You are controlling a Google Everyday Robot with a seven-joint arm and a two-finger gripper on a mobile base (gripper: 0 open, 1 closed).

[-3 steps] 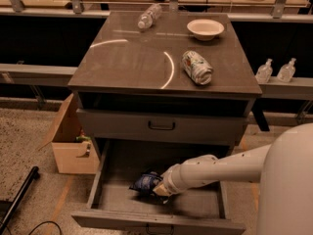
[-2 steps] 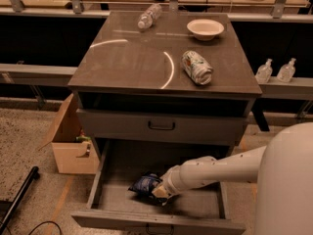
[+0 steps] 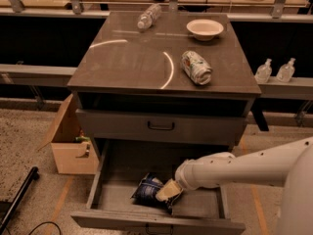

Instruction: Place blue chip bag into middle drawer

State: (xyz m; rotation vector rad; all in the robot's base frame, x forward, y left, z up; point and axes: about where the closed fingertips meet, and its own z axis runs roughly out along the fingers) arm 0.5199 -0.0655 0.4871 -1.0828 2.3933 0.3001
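Note:
The middle drawer (image 3: 146, 221) is pulled wide open below the cabinet's closed handled drawer (image 3: 161, 126). The blue chip bag (image 3: 146, 190), crumpled dark blue with white print, lies on the drawer floor left of centre. My gripper (image 3: 168, 191) is down inside the drawer at the end of my white arm (image 3: 234, 168), which reaches in from the right. It sits against the bag's right side.
On the cabinet top are a crushed white-green can (image 3: 196, 67), a white bowl (image 3: 205, 29) and a plastic bottle (image 3: 149, 16). A cardboard box (image 3: 73, 146) stands on the floor at the left. Two pump bottles (image 3: 275, 70) sit on the right ledge. A black pole (image 3: 17, 199) lies lower left.
The arm and gripper have eased slightly higher and forward in the drawer with the bag; otherwise nothing has visibly moved.

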